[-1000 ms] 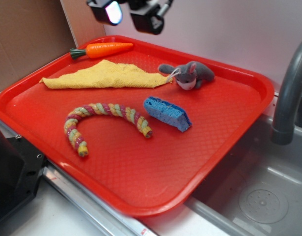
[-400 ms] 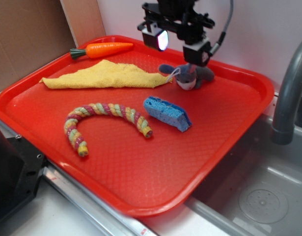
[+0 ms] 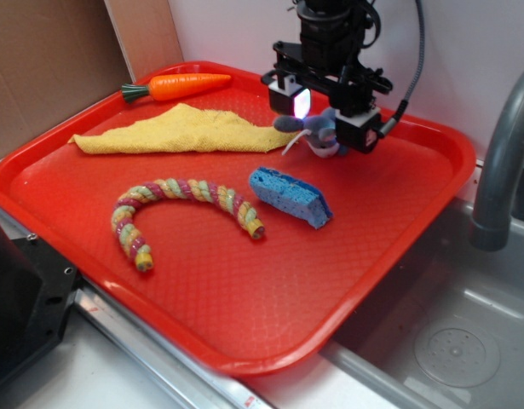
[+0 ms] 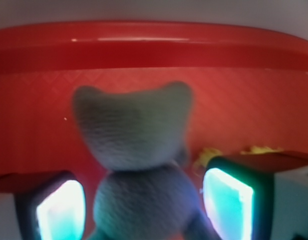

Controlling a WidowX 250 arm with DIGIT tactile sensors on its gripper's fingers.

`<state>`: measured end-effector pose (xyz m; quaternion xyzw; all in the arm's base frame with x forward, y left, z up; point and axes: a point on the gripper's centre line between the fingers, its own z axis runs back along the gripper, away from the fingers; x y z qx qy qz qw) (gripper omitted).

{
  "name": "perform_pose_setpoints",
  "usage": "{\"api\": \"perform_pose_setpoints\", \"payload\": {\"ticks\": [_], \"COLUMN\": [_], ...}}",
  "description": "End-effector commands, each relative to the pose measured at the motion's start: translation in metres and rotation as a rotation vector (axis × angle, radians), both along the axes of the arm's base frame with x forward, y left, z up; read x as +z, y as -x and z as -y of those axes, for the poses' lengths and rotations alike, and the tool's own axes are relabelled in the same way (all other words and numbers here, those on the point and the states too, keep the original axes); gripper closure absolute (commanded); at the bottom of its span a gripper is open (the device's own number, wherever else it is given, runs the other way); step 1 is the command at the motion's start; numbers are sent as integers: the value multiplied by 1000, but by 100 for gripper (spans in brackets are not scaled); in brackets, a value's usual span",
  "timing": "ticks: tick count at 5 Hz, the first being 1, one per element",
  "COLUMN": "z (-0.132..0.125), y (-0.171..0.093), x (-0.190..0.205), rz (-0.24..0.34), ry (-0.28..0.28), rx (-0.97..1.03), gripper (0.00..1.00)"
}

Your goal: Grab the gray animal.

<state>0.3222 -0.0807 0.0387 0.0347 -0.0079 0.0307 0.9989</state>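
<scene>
The gray animal point(image 3: 321, 129) is a small gray plush with a white muzzle, lying at the far side of the red tray point(image 3: 398, 221). My gripper point(image 3: 327, 119) is straight over it, low, and hides most of it. In the wrist view the gray animal point(image 4: 138, 165) fills the middle, blurred and very close. It lies between my two glowing pads point(image 4: 61, 210), which stand apart on either side with small gaps to the plush. The gripper is open.
On the tray lie a blue sponge point(image 3: 290, 196), a striped rope toy point(image 3: 181, 204), a yellow cloth point(image 3: 181, 129) and an orange toy carrot point(image 3: 181, 85). The tray's far rim point(image 4: 154, 45) is just beyond the plush. A gray faucet point(image 3: 504, 153) and sink point(image 3: 449, 341) are at right.
My gripper has come down from above the tray's far edge and moved right, down over the gray animal. The gray animal has shifted slightly; nothing else on the tray has moved.
</scene>
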Motion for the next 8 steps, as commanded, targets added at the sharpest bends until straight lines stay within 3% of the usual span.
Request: {"api": "perform_pose_setpoints", "payload": {"ticks": [1,2,3,4,5,6,8], "z": [-8,-9,-6,-6,-11,-12,-24], "y": [-13,-13,-11,3,21,57,121], "x": [4,3,6,37,69,105,145], "rz": [33,27,11,-17,-42,-11,12], "ry": [37,39,-22,-41,19,45,42], "rx": [22,29,-4,-99,-140,-159,-164], "gripper": [100,100,100,100,100,100,100]}}
